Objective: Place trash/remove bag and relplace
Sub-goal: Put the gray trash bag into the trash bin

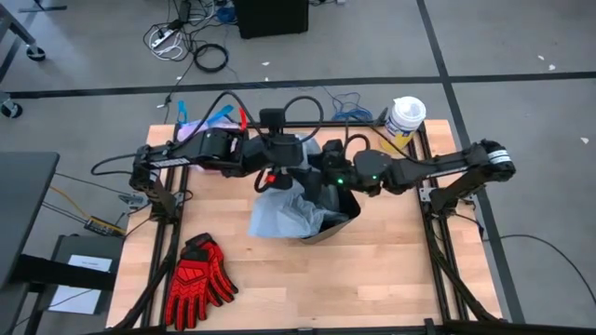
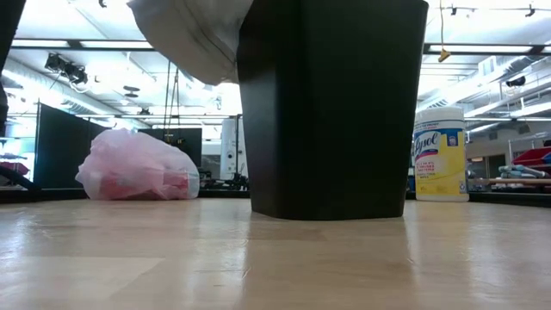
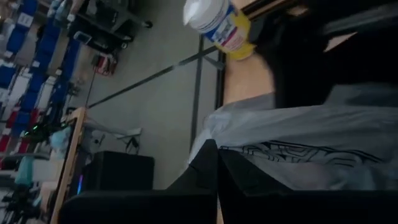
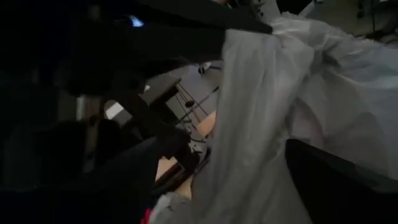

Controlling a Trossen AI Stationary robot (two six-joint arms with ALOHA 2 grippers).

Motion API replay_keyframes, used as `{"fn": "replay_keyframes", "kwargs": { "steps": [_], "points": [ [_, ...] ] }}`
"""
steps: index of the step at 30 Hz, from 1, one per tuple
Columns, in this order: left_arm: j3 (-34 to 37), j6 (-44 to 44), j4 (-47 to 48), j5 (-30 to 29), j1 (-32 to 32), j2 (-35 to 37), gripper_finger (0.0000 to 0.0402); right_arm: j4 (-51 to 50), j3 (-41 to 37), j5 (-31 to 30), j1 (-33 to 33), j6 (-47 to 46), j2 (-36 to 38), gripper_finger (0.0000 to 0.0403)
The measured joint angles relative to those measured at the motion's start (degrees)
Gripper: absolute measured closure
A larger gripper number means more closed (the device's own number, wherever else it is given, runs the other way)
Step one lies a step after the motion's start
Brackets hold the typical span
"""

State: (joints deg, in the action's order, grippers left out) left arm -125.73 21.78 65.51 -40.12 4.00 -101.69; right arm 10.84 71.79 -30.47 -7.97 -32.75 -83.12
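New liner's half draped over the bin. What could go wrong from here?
1. The grey liner hangs mostly outside the black bin; it may slide off.
2. The left end effector is shut on the liner, the right end effector open: a pull might tip the bin.

Even overhead light, bright ceiling glare (low view), right wrist view dim, blurred

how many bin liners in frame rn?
2. The grey-blue plastic liner drapes over the black bin's left rim. The filled translucent pink liner sits on the table's far left corner. More may be hidden inside the bin.
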Motion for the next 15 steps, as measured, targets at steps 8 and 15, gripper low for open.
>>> {"fn": "replay_keyframes", "kwargs": {
  "steps": [8,15],
  "points": [
    [0.00,0.53,3.87,-5.62,0.60,0.00,0.0397,-2.20,0.01,-1.82,-1.74,1.50,1.09,0.0241],
    [-0.09,-1.75,4.70,-12.68,0.76,0.07,0.0381,-14.08,0.04,-5.16,-0.84,-1.38,3.60,0.0399]
  ]
}}
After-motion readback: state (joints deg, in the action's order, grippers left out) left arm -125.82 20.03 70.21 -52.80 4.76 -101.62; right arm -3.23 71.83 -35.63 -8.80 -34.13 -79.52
